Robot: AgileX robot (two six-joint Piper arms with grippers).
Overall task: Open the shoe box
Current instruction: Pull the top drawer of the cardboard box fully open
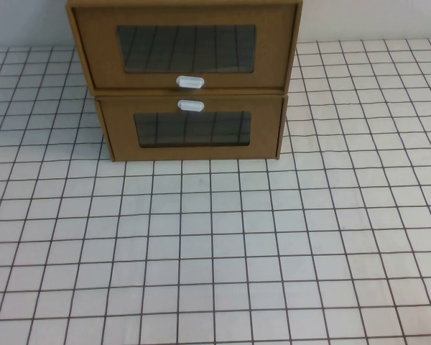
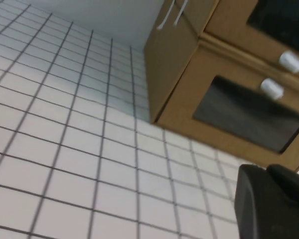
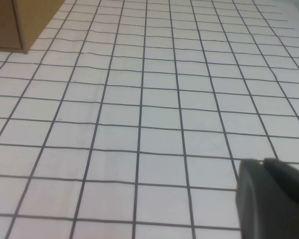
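From the high view, two brown cardboard boxes stand stacked at the far edge of the table (image 1: 215, 251), a little left of its middle. The table is covered in a white cloth with a dark grid. The upper shoe box (image 1: 93, 47) sits squarely on the lower shoe box (image 1: 118, 129), and both fronts face the robot. Each front has a dark window and looks closed against its frame. The upper handle (image 1: 189, 82) is a small white knob at the bottom edge of the upper front. The lower handle (image 1: 190, 106) sits just beneath it at the top edge of the lower front, so the two knobs are near each other but apart. A pale wall (image 1: 21, 21) rises behind the stack

From the left wrist view, the left tool (image 2: 267, 169) hangs over the table in front of the stack and towards its left side, well apart from the cardboard. Its two dark fingers lie pressed together and grip nothing. Both white knobs and the left side wall of the boxes show beyond it

From the right wrist view, the right tool (image 3: 263, 162) hangs over bare gridded cloth, pressed together and empty. Only a lower corner of the stack shows in the distance, well apart from the tool
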